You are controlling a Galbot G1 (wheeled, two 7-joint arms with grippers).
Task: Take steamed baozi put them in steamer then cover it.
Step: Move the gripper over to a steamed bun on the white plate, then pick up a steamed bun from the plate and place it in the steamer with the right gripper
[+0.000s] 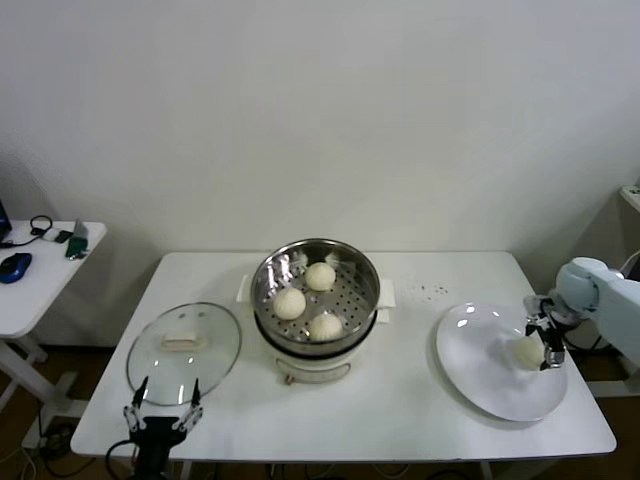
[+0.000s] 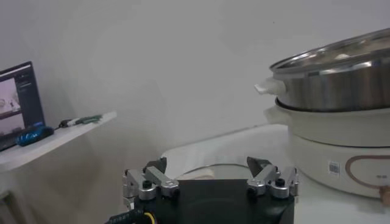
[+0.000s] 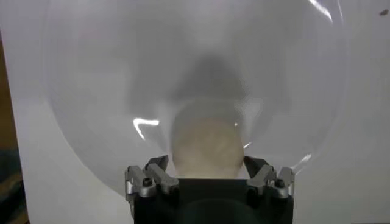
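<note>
A shiny metal steamer [image 1: 316,290] sits in the middle of the white table [image 1: 400,420]. It is round like a bowl, and its flat bottom is full of little holes. It rests in a smooth cream pot with a small knob at the front. Three steamed baozi [image 1: 290,303] lie inside it. They are soft-looking, round and pale, with smooth domed tops.

The last bun [image 1: 527,351] is on a flat white plate [image 1: 480,375] at the right side of the table. The plate is round, glossy and bright. The right gripper [image 1: 548,345] is down at this bun. In the right wrist view its two dark fingers [image 3: 157,173] stand on either side of the bun [image 3: 205,146], very close to it. They are not squeezing it yet, only sitting beside it.

The cover [image 1: 184,352] lies flat on the table to the left of the steamer. It is round clear glass with a thin metal edge and a cream block handle in its middle.

The left gripper [image 1: 160,415] waits low at the table's front edge, just by the cover, with its fingers spread wide and nothing between them.

A small white side table [image 1: 40,290] stands off to the left with a blue mouse [image 1: 15,267] on it.
</note>
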